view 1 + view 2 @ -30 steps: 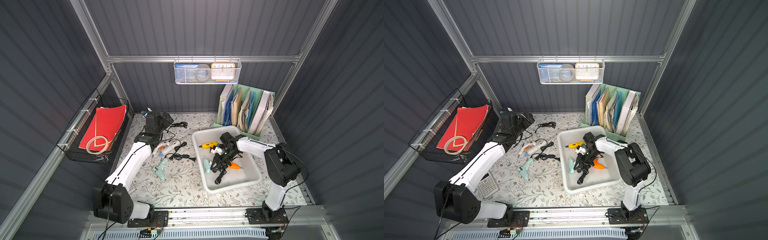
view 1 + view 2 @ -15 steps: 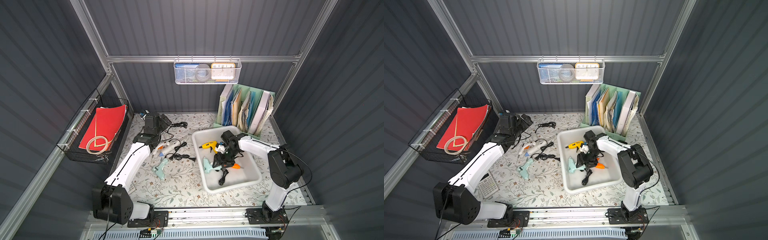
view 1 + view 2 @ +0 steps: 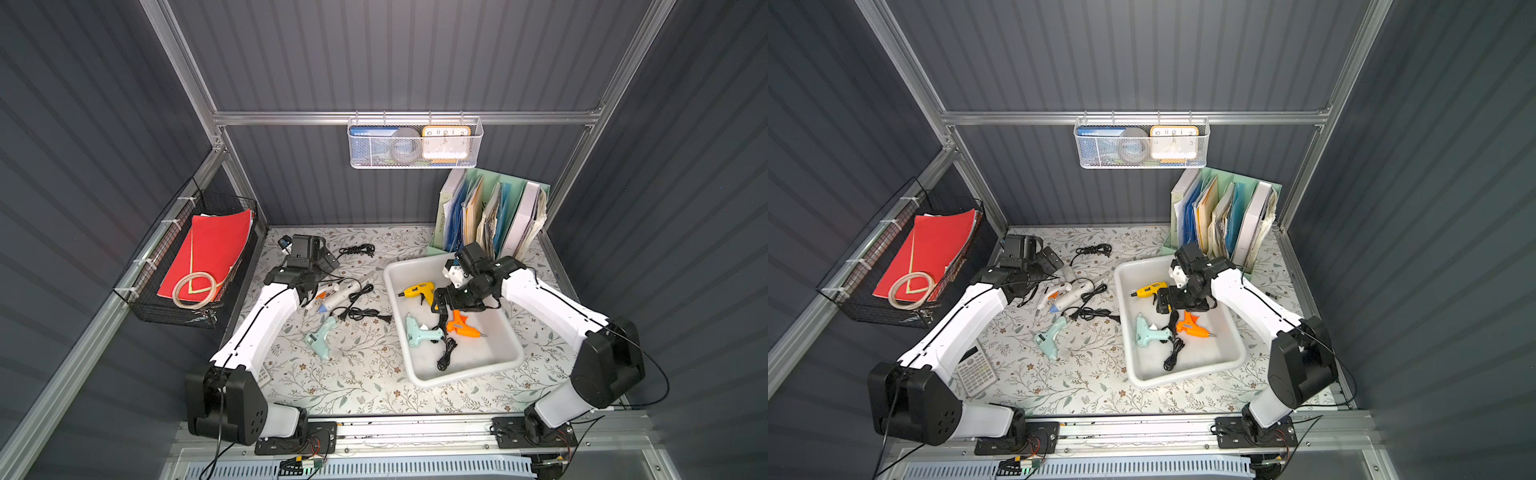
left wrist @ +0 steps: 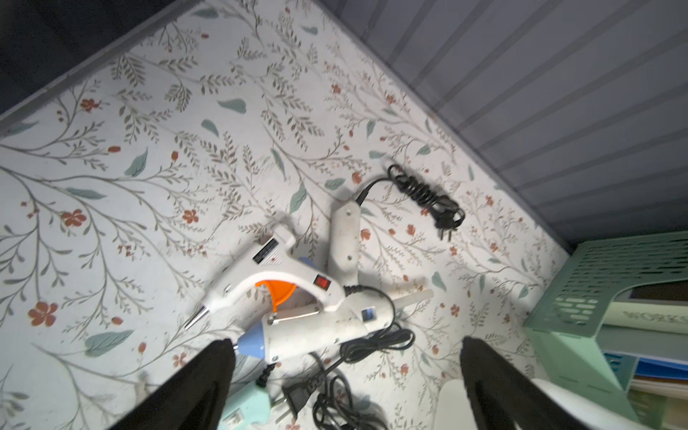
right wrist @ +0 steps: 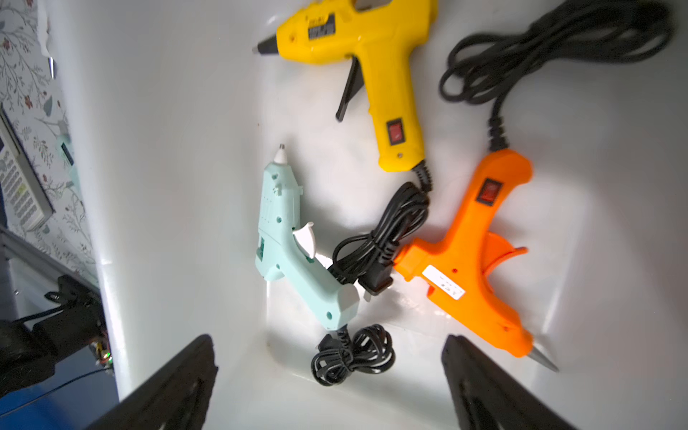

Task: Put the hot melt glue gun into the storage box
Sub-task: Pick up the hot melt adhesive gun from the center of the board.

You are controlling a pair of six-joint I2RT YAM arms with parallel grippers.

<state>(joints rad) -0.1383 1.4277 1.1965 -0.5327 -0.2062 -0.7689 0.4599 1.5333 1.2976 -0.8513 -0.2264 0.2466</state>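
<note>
**Three glue guns in the box, three outside it; both grippers empty**

Right gripper (image 5: 329,346): jaws spread wide with nothing between them, held over the storage box (image 5: 167,149). Three guns lie on the box floor ahead of the jaws.
- The mint glue gun (image 5: 294,245) is nearest the gap. Its coiled black cord (image 5: 337,357) lies in line between the fingertips, lower down.
- The orange glue gun (image 5: 469,260) lies towards one finger, its metal nozzle tip just beside that finger.
- The yellow glue gun (image 5: 357,41) lies farthest ahead.

No contact between the fingers and any gun can be seen.

Left gripper (image 4: 346,344): jaws spread wide and empty, above the floral mat (image 4: 149,186).
- The white glue gun with the blue nozzle (image 4: 316,331) lies just ahead of the jaws, its nozzle beside one fingertip.
- The white glue gun with the orange trigger (image 4: 275,275) lies against it, farther ahead.
- A second mint glue gun (image 3: 320,340) lies on the mat behind the jaws, apart from the box.
</note>
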